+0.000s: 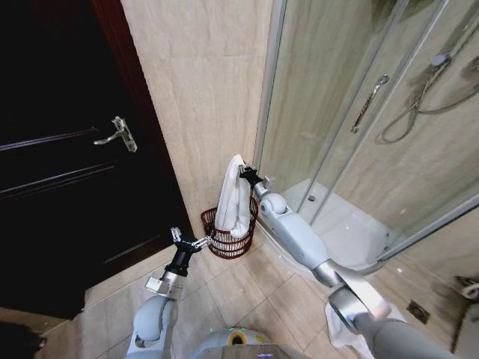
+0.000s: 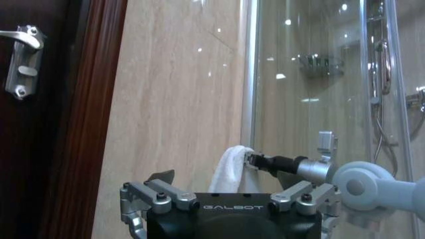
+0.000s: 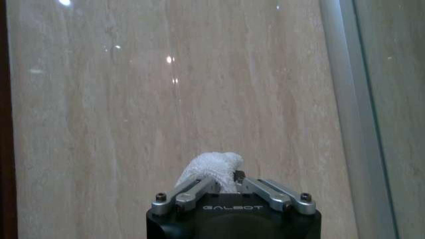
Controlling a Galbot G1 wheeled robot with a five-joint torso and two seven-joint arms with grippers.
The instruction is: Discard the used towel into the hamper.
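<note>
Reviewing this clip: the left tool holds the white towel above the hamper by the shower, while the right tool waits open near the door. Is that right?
Not quite: the arms are swapped. The head view shows the right tool shut on the towel, which hangs over the hamper by the shower, while the left tool waits open near the door.

Bright indoor light, glossy tile glare, wide-angle distortion

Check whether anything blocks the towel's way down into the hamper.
Nothing visible does. The right gripper holds the white towel above the hamper, and its lower end already hangs inside the open rim. The left gripper waits open beside the hamper.
</note>
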